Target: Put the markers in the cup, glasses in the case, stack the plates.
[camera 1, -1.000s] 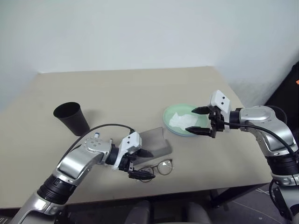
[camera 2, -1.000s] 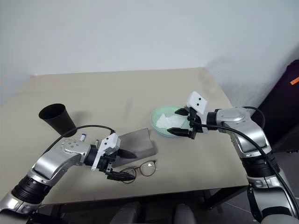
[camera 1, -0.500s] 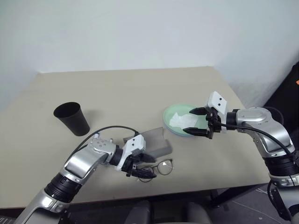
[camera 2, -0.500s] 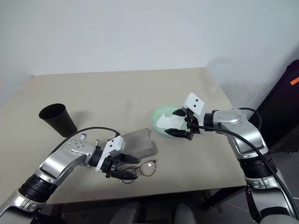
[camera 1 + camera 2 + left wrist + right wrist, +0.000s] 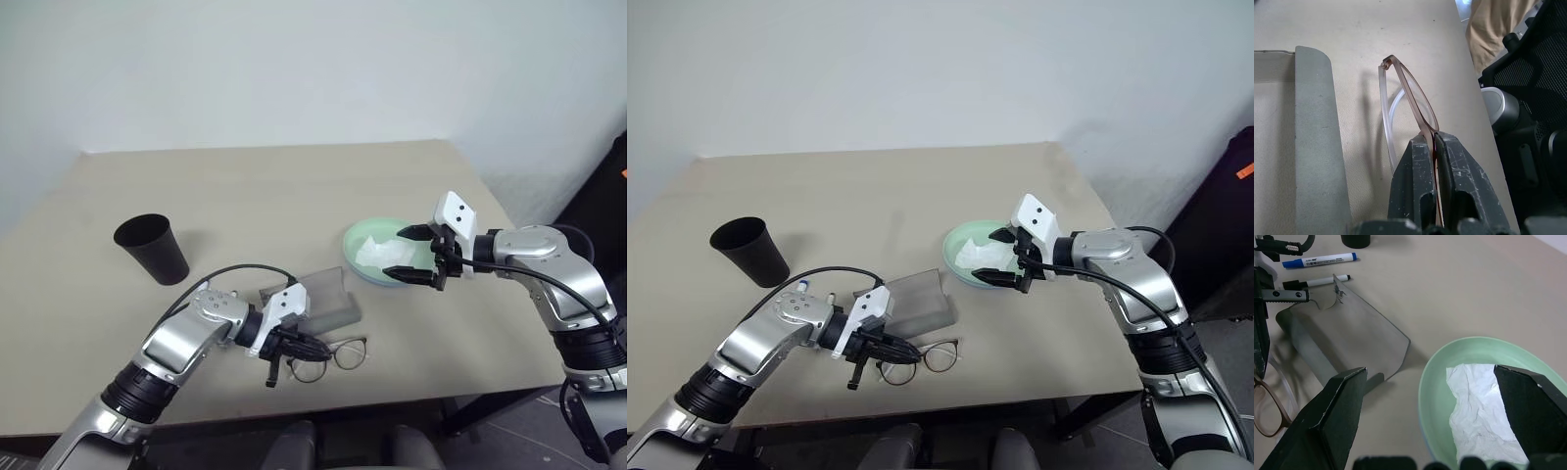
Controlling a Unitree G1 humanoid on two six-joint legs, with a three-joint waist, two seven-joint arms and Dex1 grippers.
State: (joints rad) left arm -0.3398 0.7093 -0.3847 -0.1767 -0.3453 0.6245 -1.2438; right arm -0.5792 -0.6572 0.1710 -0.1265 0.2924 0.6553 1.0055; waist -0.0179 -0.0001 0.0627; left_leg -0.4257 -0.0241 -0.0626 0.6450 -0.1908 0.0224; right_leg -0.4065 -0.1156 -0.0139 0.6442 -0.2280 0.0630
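Two grippers over my table, the left one pinching the glasses, the right one spread above the green plate.

From the left I see the black cup (image 5: 153,249) standing upright, with the blue marker's end close to its base. Next comes my left gripper (image 5: 294,347), its fingers (image 5: 1415,183) pressed together on the frame of the glasses (image 5: 333,354), which sit at the table's (image 5: 245,186) near edge just in front of the open grey case (image 5: 323,299). To the left of the case lie the blue marker (image 5: 1320,259) and the black marker (image 5: 1317,282), side by side. Further right, my right gripper (image 5: 413,255) hangs with its fingers (image 5: 1337,416) wide apart over the near rim of the pale green plate (image 5: 358,238), which holds a crumpled white tissue (image 5: 382,255).
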